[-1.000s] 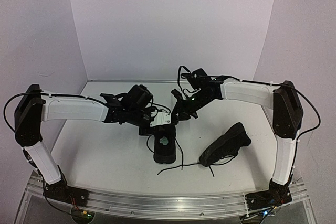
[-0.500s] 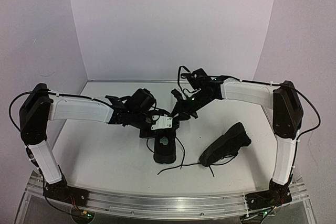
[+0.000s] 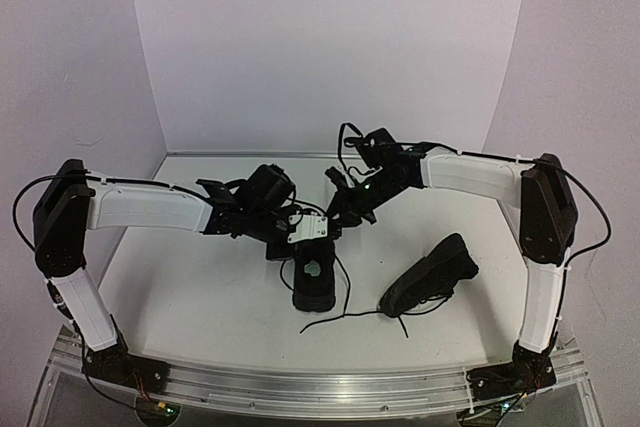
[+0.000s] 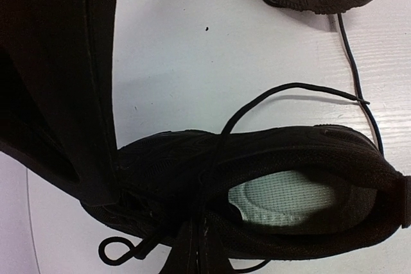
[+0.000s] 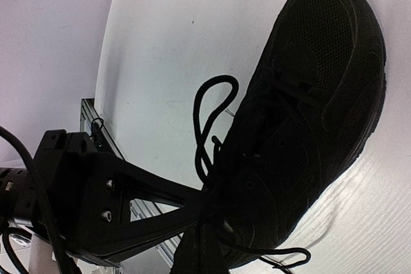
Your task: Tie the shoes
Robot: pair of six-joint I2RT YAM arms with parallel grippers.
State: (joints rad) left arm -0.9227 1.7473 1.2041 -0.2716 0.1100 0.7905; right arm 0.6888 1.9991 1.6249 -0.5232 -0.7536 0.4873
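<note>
L gripper [image 3: 300,245]: you've got it low over the mid sneaker's lace area, jaws closed right down. The R gripper's broad black finger [image 4: 64,94] fills the left of the L wrist view, hard by the tongue. Can't tell if a lace is pinched.
R gripper [image 3: 342,217]: jaws closed too, tips just beside the L gripper over the same shoe. In the R wrist view lace strands run in toward the tips, but it's too dark to tell if they're gripped.
Mid sneaker [image 3: 315,292]: all-black low-top, upright on its sole, centre of the table [image 3: 200,297]. Its opening and heel show on the near side of both grippers.
Insole [image 4: 282,197]: pale grey-green patch inside the opening. Any print on it is too blurred for you to read.
Laces [image 3: 345,312]: thin, black, not knotted. Loose ends trail on the table near the heel.
Lace loop [image 5: 212,107]: long narrow loop lying beside the shoe's side. A small curl shows at the bottom left of the L wrist view.
2nd sneaker [image 3: 432,270]: to the R of the mid one, apart from it, tipped over. Its treaded sole edge shows in the L wrist view.
Brands/text: too dark or blurred to read on either shoe.
</note>
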